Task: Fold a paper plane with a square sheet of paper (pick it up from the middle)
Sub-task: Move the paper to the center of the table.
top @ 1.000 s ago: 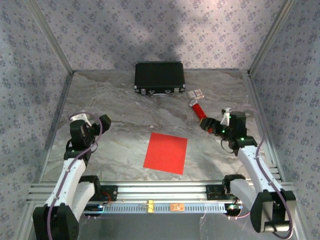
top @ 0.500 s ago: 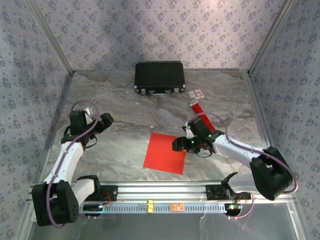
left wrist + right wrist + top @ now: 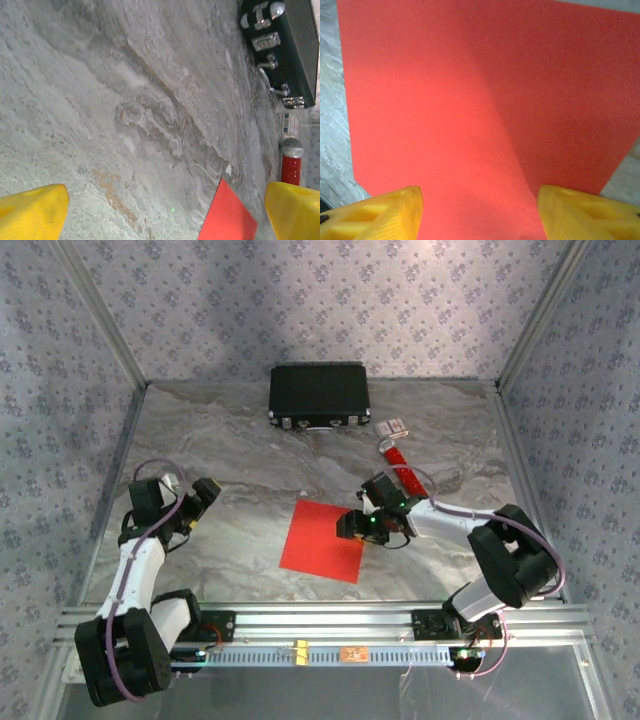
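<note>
Square sheet of paper (image 3: pixel 318 545): thin, matte, bright red. It lay flat on the grey marbled table (image 3: pixel 230 440), mid-table toward the near edge, slightly askew.

Right pincer (image 3: pixel 348 527) stood over the sheet's right edge, by its far corner. Its ribbed yellow fingers (image 3: pixel 385 212) were spread fairly wide with red paper between them, nothing gripped. Whether they touched the paper could not be judged.

Left pincer (image 3: pixel 207 490) hung near the left edge, fully wide and empty.

Black hard case (image 3: pixel 319 395) with metal latches lay at the far edge. A red tube (image 3: pixel 398 462) with a knurled silver cap lay toward the far right corner.
</note>
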Controlling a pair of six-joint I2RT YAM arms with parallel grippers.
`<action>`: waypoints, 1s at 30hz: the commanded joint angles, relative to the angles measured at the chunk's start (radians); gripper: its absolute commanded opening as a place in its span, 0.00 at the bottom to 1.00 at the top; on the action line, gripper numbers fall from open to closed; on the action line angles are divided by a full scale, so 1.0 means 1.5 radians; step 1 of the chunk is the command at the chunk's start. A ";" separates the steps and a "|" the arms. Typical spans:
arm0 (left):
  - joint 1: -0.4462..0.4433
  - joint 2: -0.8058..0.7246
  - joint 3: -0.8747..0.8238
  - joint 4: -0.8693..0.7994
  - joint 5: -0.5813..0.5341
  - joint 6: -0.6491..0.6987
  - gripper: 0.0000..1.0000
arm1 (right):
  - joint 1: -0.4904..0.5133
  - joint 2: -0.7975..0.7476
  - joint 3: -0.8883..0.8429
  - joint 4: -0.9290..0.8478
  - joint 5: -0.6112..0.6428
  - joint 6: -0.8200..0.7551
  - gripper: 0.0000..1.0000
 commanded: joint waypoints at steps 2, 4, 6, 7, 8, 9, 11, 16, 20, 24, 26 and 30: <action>0.004 0.007 0.048 -0.033 0.053 0.019 1.00 | 0.010 0.068 0.017 -0.014 0.028 0.004 0.65; 0.002 0.009 0.057 -0.048 0.058 0.023 1.00 | 0.018 0.094 0.044 -0.019 0.018 -0.021 0.65; -0.008 0.011 0.066 -0.057 0.065 0.028 1.00 | 0.027 0.123 0.078 -0.042 0.016 -0.064 0.65; -0.016 0.014 0.072 -0.065 0.061 0.033 1.00 | 0.029 0.142 0.098 -0.054 0.016 -0.083 0.65; -0.024 0.016 0.077 -0.075 0.055 0.037 1.00 | 0.031 0.157 0.114 -0.064 0.013 -0.097 0.64; -0.036 0.020 0.084 -0.084 0.050 0.042 1.00 | 0.031 0.174 0.134 -0.074 0.003 -0.117 0.62; -0.063 0.029 0.097 -0.099 0.041 0.051 1.00 | 0.033 0.198 0.173 -0.102 -0.002 -0.151 0.59; -0.129 0.056 0.133 -0.149 -0.003 0.076 1.00 | 0.028 0.190 0.222 -0.116 -0.015 -0.178 0.60; -0.183 0.078 0.155 -0.174 -0.037 0.076 1.00 | 0.022 0.129 0.224 -0.080 -0.037 -0.154 0.63; -0.263 0.111 0.176 -0.168 -0.072 0.047 0.99 | 0.008 0.058 0.193 -0.059 0.009 -0.120 0.65; -0.317 0.141 0.191 -0.161 -0.091 0.032 0.97 | -0.010 0.022 0.165 -0.060 0.038 -0.094 0.65; -0.393 0.230 0.254 -0.220 -0.131 0.046 0.95 | -0.053 -0.056 0.094 -0.054 0.085 -0.052 0.68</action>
